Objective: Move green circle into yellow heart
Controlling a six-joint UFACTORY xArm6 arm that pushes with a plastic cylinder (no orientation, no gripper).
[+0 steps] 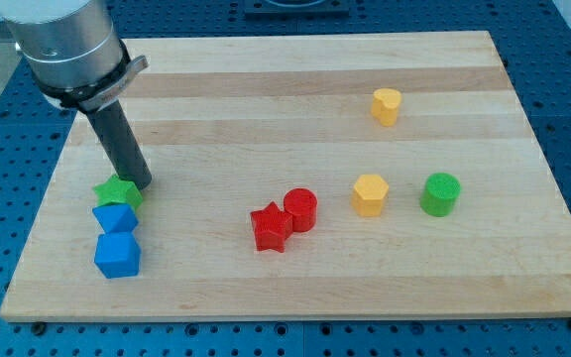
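Blue cube (117,255) nearest, board's bottom-left corner. My tip (139,183) moving there too, touching green star (118,191); no hand, just rod. Green circle (440,193) far right, untouched; yellow heart (386,105) above it. Step: approach. Next, probably swing under circle, push up.

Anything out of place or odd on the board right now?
No damage or blocks off the board. One oddity: my tip is moving at the view's left against the green star, far from the green circle and yellow heart.
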